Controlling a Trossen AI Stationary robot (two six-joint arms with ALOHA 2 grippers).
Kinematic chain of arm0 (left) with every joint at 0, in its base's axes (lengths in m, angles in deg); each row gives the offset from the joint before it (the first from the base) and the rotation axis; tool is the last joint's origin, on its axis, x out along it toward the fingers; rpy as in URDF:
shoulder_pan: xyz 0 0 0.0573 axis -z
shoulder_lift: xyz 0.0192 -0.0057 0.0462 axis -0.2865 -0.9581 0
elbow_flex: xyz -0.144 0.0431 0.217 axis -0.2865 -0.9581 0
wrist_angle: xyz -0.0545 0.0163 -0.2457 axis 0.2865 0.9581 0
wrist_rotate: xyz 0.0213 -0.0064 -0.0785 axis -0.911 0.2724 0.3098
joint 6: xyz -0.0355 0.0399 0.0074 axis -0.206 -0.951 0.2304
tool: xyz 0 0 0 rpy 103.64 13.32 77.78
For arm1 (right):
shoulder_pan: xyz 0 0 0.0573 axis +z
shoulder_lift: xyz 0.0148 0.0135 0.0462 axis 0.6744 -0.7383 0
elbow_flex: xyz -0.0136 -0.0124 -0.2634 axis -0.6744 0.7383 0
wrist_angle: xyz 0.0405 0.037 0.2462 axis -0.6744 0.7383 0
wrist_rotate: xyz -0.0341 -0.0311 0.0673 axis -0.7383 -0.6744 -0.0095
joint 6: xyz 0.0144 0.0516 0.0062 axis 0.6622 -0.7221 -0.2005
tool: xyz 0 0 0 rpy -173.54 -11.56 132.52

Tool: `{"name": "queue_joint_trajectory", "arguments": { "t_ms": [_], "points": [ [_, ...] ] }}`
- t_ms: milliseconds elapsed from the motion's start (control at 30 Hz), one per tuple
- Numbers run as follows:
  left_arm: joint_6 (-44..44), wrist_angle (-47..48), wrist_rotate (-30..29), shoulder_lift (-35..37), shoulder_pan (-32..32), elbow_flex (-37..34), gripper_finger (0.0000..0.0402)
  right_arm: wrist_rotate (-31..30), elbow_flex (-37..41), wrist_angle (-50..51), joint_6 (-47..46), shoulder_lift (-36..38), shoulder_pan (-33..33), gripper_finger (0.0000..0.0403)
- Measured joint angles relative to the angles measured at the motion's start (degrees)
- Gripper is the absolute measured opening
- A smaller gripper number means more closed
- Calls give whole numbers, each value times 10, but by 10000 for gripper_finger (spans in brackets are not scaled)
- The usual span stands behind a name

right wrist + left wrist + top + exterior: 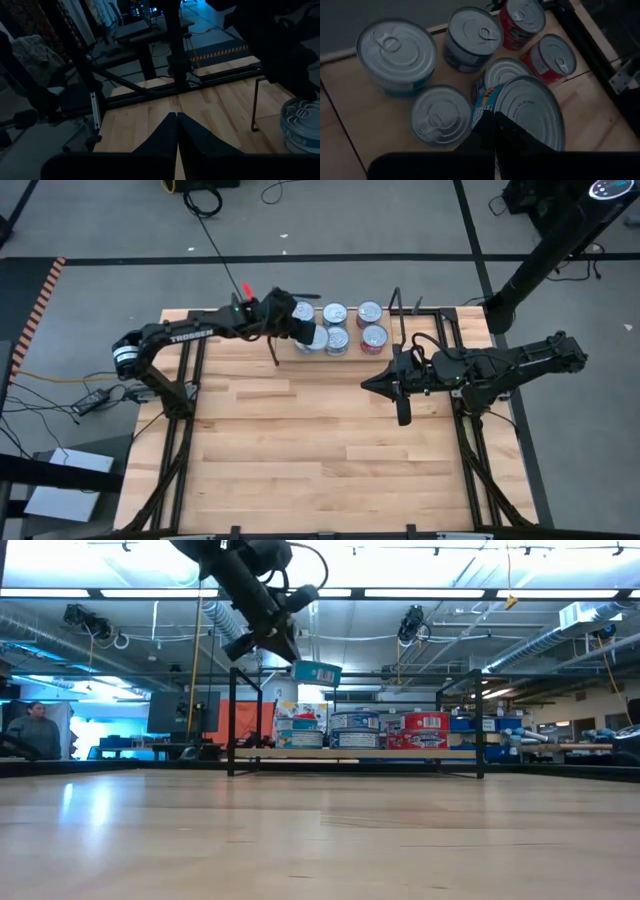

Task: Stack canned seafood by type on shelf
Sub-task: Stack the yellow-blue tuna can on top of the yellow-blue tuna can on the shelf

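Observation:
My left gripper (300, 329) hangs over the left end of the shelf (450, 752), shut on the rim of a teal-labelled can (535, 112). The low view shows that can (317, 672) tilted in the air above the teal stack (298, 730). On the board beside it stand a blue stack (355, 730) and a red stack (425, 730). From above, silver lids (335, 313) sit in two rows, with the red cans (374, 337) at the right. My right gripper (385, 383) is shut on nothing, high over the table to the right of the cans.
Black wire uprights (232, 720) bound the shelf on each side. Black frame rails (185, 395) run along both table edges. The wide wooden tabletop (320, 450) stretches in front of the shelf. A person (35, 730) sits far off in the room.

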Motion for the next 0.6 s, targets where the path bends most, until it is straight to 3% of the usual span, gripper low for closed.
{"name": "queue_joint_trajectory", "arguments": {
  "t_ms": [333, 600],
  "points": [
    [-94, 115, -7, -17, -27, 111, 0, 0, 0, 0, 11, 0, 0, 23],
    [-175, 259, 22, -125, -64, 261, 0, 0, 0, 1, 13, 0, 0, 23]
  ]
}}
